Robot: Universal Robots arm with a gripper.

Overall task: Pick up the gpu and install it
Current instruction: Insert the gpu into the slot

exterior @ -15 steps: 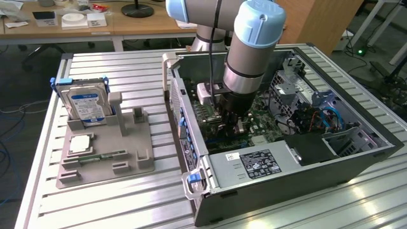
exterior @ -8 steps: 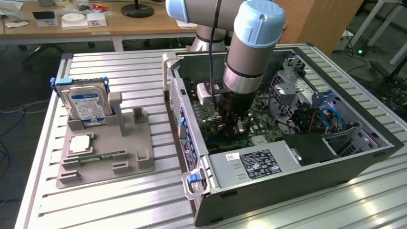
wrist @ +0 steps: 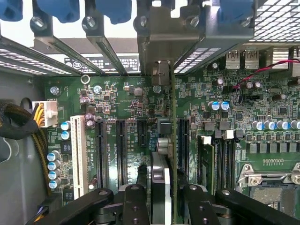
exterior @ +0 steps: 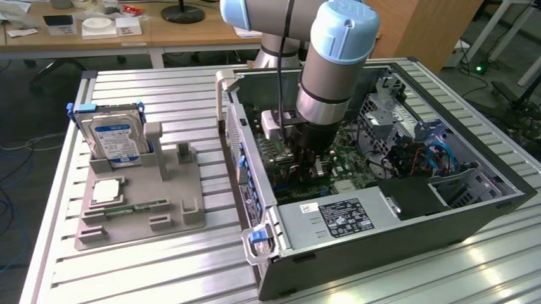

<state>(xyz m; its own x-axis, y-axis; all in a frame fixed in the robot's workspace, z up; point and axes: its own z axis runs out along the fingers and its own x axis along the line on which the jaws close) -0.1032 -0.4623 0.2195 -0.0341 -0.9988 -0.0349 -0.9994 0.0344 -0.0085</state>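
Down inside the open computer case (exterior: 473,209), the gripper (exterior: 306,166) hangs from the arm (exterior: 334,69) straight over the green motherboard (exterior: 355,166). From the wrist view the gripper (wrist: 164,194) has its two black fingers (wrist: 136,204) on either side of the gpu (wrist: 165,154), which stands on edge, seen as a thin upright card running from the fingers toward the case's rear wall. The card sits in line with the black slots (wrist: 121,147) on the motherboard, between two of them, and its silver bracket (wrist: 159,51) stands up against the rear slot openings of the case. The fingers lie close along the card's sides; whether they are pressing on it or have let go I cannot tell.

Next to the card on the motherboard are a white slot (wrist: 78,157), rows of blue-topped capacitors (wrist: 274,125) and a memory stick (wrist: 206,157) in its slot.

Outside the case, toward the exterior view's left, a grey holder tray (exterior: 139,209) rests on the slatted metal table (exterior: 152,272). A hard drive (exterior: 116,142) with a blue and white label stands upright in the tray, and a narrow green memory stick (exterior: 135,208) stands on its long edge in it.
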